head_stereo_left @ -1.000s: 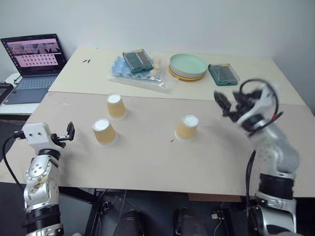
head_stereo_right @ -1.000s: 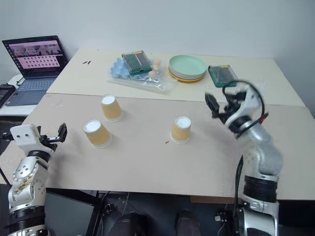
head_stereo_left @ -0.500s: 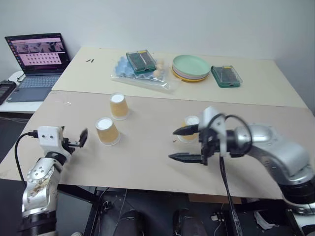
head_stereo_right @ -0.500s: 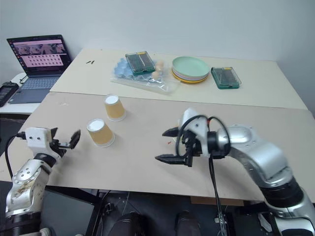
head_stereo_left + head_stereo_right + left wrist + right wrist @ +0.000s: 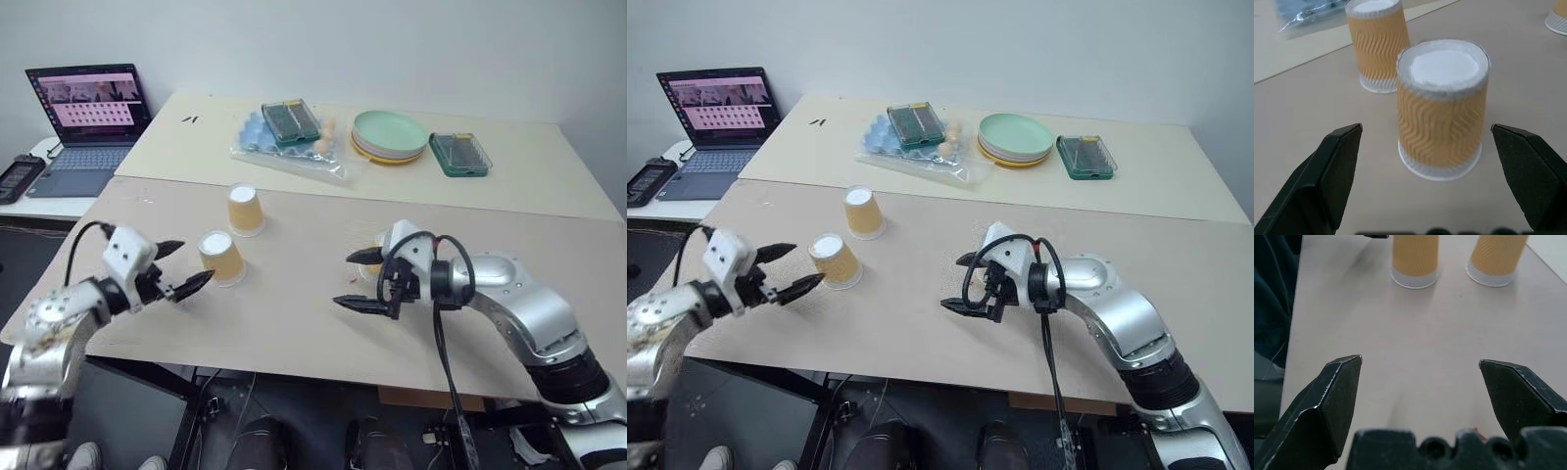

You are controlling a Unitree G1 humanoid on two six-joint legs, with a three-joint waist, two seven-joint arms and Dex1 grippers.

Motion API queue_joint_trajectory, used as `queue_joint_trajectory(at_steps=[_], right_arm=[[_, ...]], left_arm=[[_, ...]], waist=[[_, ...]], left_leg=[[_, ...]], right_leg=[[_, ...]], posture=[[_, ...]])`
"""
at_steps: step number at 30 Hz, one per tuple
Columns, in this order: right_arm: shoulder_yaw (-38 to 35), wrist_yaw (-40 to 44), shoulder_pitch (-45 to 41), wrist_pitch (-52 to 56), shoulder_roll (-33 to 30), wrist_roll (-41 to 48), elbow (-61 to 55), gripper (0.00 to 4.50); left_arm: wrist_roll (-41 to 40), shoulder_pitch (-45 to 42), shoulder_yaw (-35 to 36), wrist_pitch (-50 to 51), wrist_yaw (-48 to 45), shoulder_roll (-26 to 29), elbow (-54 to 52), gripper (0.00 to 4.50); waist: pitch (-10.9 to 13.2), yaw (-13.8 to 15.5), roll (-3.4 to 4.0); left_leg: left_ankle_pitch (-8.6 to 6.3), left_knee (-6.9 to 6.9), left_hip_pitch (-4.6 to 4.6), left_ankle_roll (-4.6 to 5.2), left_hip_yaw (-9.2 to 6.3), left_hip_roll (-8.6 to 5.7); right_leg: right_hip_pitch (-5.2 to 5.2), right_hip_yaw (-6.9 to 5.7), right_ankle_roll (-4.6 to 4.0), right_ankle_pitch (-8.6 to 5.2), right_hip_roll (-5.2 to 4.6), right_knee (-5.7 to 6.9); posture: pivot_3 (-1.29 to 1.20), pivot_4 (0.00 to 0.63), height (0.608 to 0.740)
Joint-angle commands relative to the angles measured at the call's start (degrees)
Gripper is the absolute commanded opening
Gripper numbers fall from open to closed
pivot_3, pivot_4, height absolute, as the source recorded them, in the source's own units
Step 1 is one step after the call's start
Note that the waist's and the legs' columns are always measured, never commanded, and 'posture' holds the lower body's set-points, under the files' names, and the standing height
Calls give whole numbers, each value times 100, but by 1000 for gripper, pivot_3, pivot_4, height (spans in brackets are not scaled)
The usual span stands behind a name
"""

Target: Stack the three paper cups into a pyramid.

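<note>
Three paper cups stand inverted, unstacked, on the counter. Left claw gapes beside the nearest cup; right claw, spread empty, hides the third cup.

Two beige tables stand one behind the other before a plain white wall.
</note>
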Motion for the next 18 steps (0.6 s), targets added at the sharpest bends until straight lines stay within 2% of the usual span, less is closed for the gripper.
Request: queue_joint_trajectory(at_steps=[1,5,9,14,15,18], right_arm=[[-276,-28,-35,-78,24,19,-178,4478],[-409,-77,18,20,-1,63,-321,4478],[-488,-142,69,106,-11,49,-395,4478],[-525,-208,105,162,-32,30,-438,4500],[-528,-222,101,169,-25,25,-431,4500],[-503,-254,88,179,-11,-3,-397,4500]], left_arm=[[159,-412,-306,-270,-277,-78,334,4500],[354,-1002,-731,-502,-550,-339,923,4500],[379,-1246,-768,-593,-587,-494,1183,4500],[351,-1277,-723,-638,-641,-525,1179,3085],[357,-1275,-724,-650,-652,-515,1167,2559],[353,-1257,-732,-647,-703,-483,1061,2102]], waist=[[0,-35,0],[0,-31,0],[0,-49,-1],[0,-63,-1],[0,-63,-1],[0,-62,-1]], left_leg=[[0,-1,-3,0,2,1],[1,-4,-10,1,3,-1],[1,-3,-11,1,3,-1],[1,-2,-9,1,2,0],[1,0,-10,1,1,0],[1,0,-10,1,1,0]], right_leg=[[-4,0,0,0,3,-1],[-5,-6,1,-1,10,3],[-4,-5,2,-1,10,2],[-5,-3,3,-1,9,0],[-5,-2,3,-1,9,0],[-5,-2,3,-1,9,0]], posture=[[0,150,706],[0,150,706],[0,150,706],[0,150,706],[0,150,706],[0,150,706]])
